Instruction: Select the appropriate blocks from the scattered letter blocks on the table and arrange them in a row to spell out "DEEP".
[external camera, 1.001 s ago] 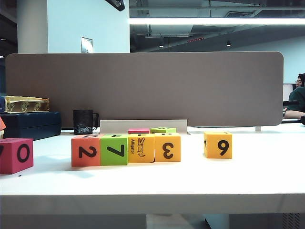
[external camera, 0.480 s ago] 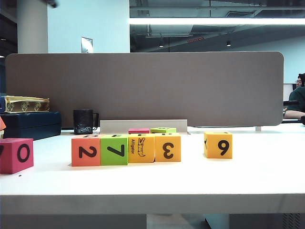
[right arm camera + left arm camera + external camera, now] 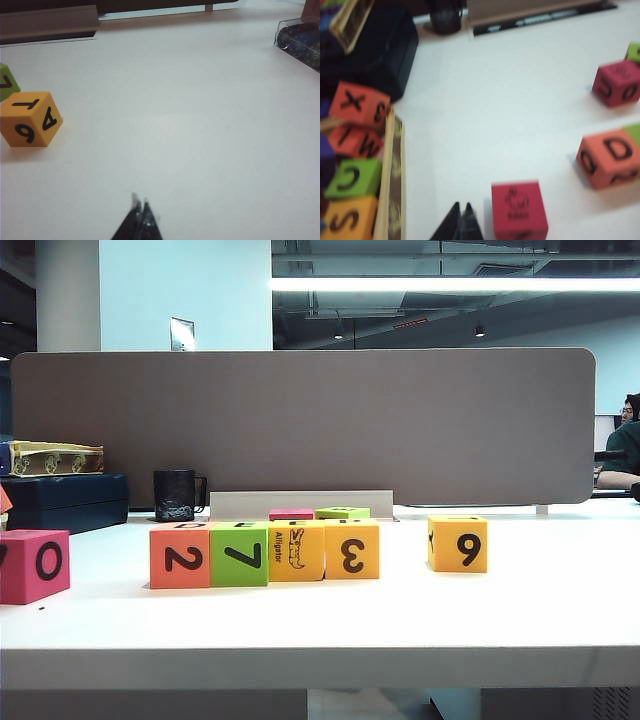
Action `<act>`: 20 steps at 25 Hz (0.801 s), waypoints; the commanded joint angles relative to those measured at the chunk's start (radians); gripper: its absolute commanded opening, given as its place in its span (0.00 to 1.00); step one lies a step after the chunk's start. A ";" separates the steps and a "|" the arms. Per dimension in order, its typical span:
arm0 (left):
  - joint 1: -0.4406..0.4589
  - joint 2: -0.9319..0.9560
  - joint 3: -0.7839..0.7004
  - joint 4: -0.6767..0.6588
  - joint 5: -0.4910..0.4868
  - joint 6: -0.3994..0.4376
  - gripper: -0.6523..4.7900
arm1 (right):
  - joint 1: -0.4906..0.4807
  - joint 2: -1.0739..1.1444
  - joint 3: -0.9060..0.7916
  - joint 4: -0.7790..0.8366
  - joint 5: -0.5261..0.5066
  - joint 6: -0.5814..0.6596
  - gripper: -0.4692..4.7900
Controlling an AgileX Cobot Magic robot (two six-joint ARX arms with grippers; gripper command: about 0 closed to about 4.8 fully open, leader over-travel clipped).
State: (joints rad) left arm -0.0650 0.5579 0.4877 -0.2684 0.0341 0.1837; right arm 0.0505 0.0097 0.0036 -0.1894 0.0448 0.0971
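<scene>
**A:** Wide shot first: the broad white flat tabletop [image 3: 520, 620] fills the exterior view, with a long grey-brown partition board [image 3: 300, 420] standing along its far edge.

**B:** And there's the row! Four foam cubes side by side, faces touching: the orange cube with a black 2 [image 3: 180, 556], the lime green cube with a 7 [image 3: 239, 554], the yellow cube with the alligator picture [image 3: 296, 551], then the yellow-orange cube with a 3 [image 3: 352, 549].

**A:** Off to the right, well apart from the row, sits a yellow foam cube showing 9 [image 3: 458, 544]. At the far left edge, a magenta foam cube showing 0 [image 3: 34, 566].

**B:** Behind the row, a dark blue box [image 3: 65, 500] and a small black mug [image 3: 176, 495] sit at the back left.

**A:** Neither arm appears in the exterior view. Down to the wrist cameras now. The left gripper [image 3: 461, 215] hangs above the table, its thin dark tips pressed together, gripping nothing, just beside a magenta cube with a rabbit picture [image 3: 518, 209].

**B:** The right gripper [image 3: 140, 205] matches it: tips pinched together over bare table, empty-handed.
</scene>
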 commanded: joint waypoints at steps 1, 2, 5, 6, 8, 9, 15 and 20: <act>0.032 -0.161 -0.167 0.049 0.034 -0.025 0.11 | 0.001 -0.011 -0.003 0.008 0.002 0.000 0.09; 0.037 -0.196 -0.200 0.059 0.034 -0.033 0.11 | 0.001 -0.011 -0.003 0.008 0.002 0.000 0.09; 0.048 -0.313 -0.304 0.104 0.033 -0.069 0.11 | 0.001 -0.011 -0.003 0.008 0.002 0.000 0.09; 0.053 -0.363 -0.346 0.114 0.033 -0.087 0.11 | 0.000 -0.011 -0.003 0.008 0.002 0.000 0.09; 0.055 -0.435 -0.411 0.113 0.034 -0.096 0.11 | 0.000 -0.011 -0.003 0.008 0.002 0.000 0.09; 0.055 -0.446 -0.425 0.112 0.034 -0.098 0.11 | 0.000 -0.011 -0.003 0.008 0.002 0.000 0.09; 0.067 -0.560 -0.478 0.087 0.003 -0.132 0.11 | 0.000 -0.011 -0.003 0.009 0.002 0.000 0.09; 0.066 -0.555 -0.478 0.079 -0.016 -0.134 0.11 | 0.001 -0.013 -0.003 0.009 0.002 0.000 0.09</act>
State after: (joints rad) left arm 0.0021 0.0013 0.0109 -0.1802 0.0288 0.0513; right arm 0.0502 0.0097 0.0036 -0.1890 0.0448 0.0971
